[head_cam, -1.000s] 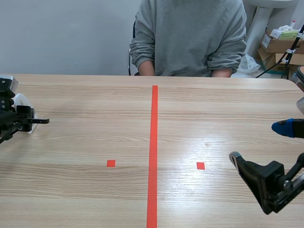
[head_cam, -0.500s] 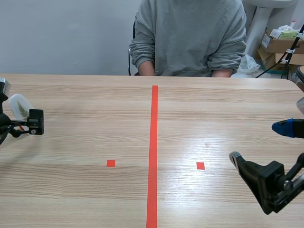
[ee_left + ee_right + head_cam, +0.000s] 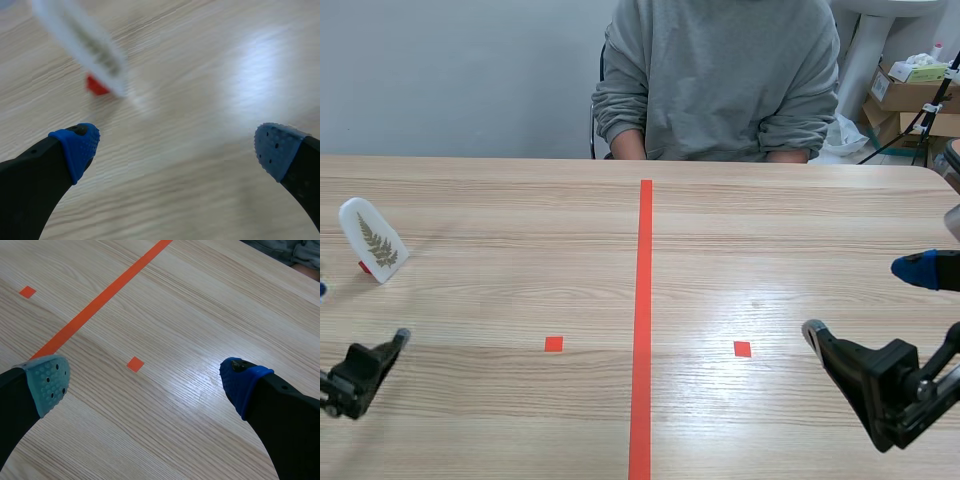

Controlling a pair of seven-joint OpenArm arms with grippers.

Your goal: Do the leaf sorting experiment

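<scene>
left hand (image 3: 177, 145) spread wide | right hand (image 3: 146, 381) spread wide | leaf card (image 3: 372, 240) stands on tabletop (image 3: 520, 250), ahead of left hand, untouched

Lighting was bright and even, apparently from overhead. A soft glare patch lay on the tabletop (image 3: 770, 290) right of the centre tape (image 3: 642, 330) and recurred in both wrist views. In the left wrist view the white leaf card (image 3: 82, 37) was badly blurred. Shadows were faint.
</scene>
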